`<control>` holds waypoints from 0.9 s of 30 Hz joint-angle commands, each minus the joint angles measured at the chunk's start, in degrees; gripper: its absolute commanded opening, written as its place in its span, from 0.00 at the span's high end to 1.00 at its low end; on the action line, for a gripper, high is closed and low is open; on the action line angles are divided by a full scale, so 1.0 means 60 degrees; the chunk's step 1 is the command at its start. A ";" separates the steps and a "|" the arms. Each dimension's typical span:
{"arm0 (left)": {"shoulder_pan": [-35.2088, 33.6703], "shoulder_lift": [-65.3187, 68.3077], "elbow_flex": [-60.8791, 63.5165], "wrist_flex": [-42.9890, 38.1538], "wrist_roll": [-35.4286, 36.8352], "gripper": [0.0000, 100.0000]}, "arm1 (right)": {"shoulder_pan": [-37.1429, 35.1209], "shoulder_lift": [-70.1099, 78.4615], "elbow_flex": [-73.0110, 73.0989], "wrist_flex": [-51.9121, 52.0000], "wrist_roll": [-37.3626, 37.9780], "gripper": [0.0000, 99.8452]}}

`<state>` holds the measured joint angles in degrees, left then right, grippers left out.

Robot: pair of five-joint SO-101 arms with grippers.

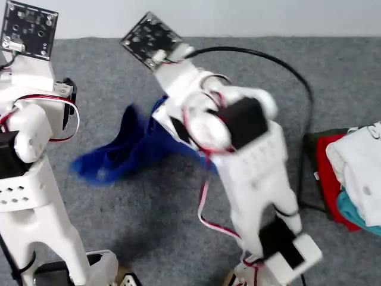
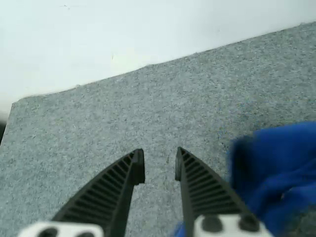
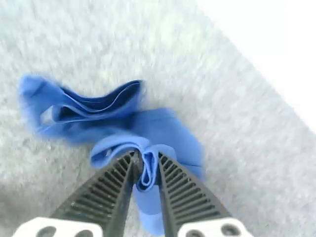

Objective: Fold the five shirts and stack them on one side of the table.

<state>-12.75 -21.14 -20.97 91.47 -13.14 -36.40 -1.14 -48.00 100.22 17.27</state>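
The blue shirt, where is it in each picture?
High view: the blue shirt is bunched up left of the middle.
Left wrist view: the shirt sits beside the open left claw.
Right wrist view: a fold of the shirt is pinched in the right claw, and the rest spreads beyond its tips.
Shared landmark: the grey table mat under the shirt.

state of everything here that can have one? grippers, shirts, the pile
left gripper: open, holding nothing
right gripper: shut on the blue shirt
blue shirt: bunched up, not folded, pinched at one fold
shirt pile: stacked at one side of the table, white on top, red and teal under it
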 commanded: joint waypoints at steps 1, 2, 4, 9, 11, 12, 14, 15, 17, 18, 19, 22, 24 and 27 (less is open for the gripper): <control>-0.0059 -0.0117 -0.0037 -0.0147 0.0103 0.89 | 0.0300 -0.0520 0.0205 0.0198 0.0029 0.99; -0.0059 -0.0117 -0.0037 -0.0147 0.0103 0.89 | 0.0447 -0.0520 0.0381 0.0139 0.0015 0.99; -0.0059 -0.0117 -0.0037 -0.0147 0.0103 0.89 | 0.0740 -0.0520 0.0601 0.0066 0.0015 0.99; -0.0044 -0.0088 0.0168 -0.0161 0.0117 0.89 | 0.1883 -0.0535 0.0674 0.0007 0.0015 0.99; -0.0044 -0.0088 0.0491 -0.0205 0.0103 0.89 | 0.2586 -0.0535 0.0674 0.0022 0.0015 0.99; -0.0044 -0.0088 0.0667 -0.0205 0.0088 0.89 | 0.2938 -0.0535 0.0674 0.0037 0.0015 0.99; -0.0044 -0.0088 0.1092 -0.0381 0.0088 0.89 | 0.3626 -0.0564 0.0674 0.0051 0.0015 0.99; -0.0059 -0.0088 0.1385 -0.0527 0.0088 0.89 | 0.3905 -0.0608 0.0674 0.0081 0.0015 0.99; -0.0044 -0.0088 0.2044 -0.0908 0.0088 0.89 | 0.4359 -0.0623 0.0674 0.0095 0.0029 0.99; -0.0044 -0.0088 0.2425 -0.1172 0.0088 0.89 | 0.4520 -0.0637 0.0674 0.0110 0.0059 0.99; -0.0044 -0.0088 0.2791 -0.1421 0.0088 0.89 | 0.4652 -0.0637 0.0674 0.0110 0.0044 0.99; -0.0044 -0.0088 0.3905 -0.2139 0.0088 0.89 | 0.4916 -0.0637 0.0674 0.0110 0.0029 0.99; -0.0044 -0.0088 0.4637 -0.2476 0.0132 0.89 | 0.4945 -0.0623 0.0674 0.0110 0.0029 0.99; 0.0557 -0.0088 0.5604 -0.2300 0.0147 0.84 | 0.4901 -0.0535 0.0674 0.0110 0.0029 0.99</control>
<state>-12.40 -21.05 9.27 77.93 -12.88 -7.38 -2.20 -44.04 100.22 17.36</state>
